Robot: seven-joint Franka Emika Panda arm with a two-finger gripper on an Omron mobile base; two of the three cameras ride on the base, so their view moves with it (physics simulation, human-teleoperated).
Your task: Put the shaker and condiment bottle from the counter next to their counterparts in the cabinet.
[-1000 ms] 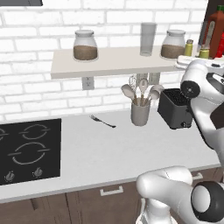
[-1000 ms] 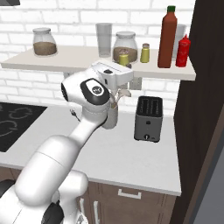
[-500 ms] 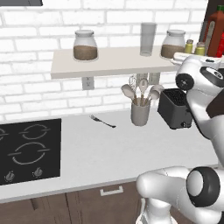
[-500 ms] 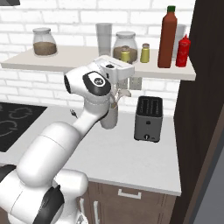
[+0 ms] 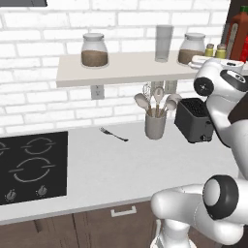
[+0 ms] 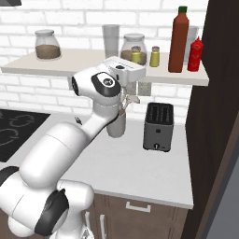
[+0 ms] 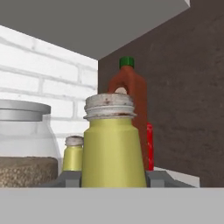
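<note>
My gripper (image 7: 113,178) is shut on the tiny yellow-green shaker (image 7: 111,148), whose tan cap rises close in front of the hand. At the shelf's front edge, gripper (image 6: 136,64) and shaker (image 6: 136,55) stand just left of the twin shaker (image 6: 154,56). Whether the held shaker's base touches the cream shelf board (image 6: 70,65) I cannot tell. The tall dark red-brown bottle (image 6: 179,39) with a green cap stands on the shelf beside the plain red bottle (image 6: 195,53). From the left, both shakers (image 5: 209,50) sit above my hand. The twin (image 7: 73,153) and tall bottle (image 7: 129,87) lie behind.
A glass jar (image 6: 133,45) stands right behind the held shaker, with a tumbler (image 6: 111,39) and another jar (image 6: 46,44) further left. Below on the counter (image 6: 140,163) are a toaster (image 6: 158,126), a utensil crock (image 5: 155,123), a fork (image 5: 114,134) and the hob (image 5: 29,164). A dark panel (image 6: 214,93) closes the shelf's right end.
The hand has risen and moved right with the shaker, bringing it up to the shelf edge and closer to the twin. Everything on the shelf stayed put.
</note>
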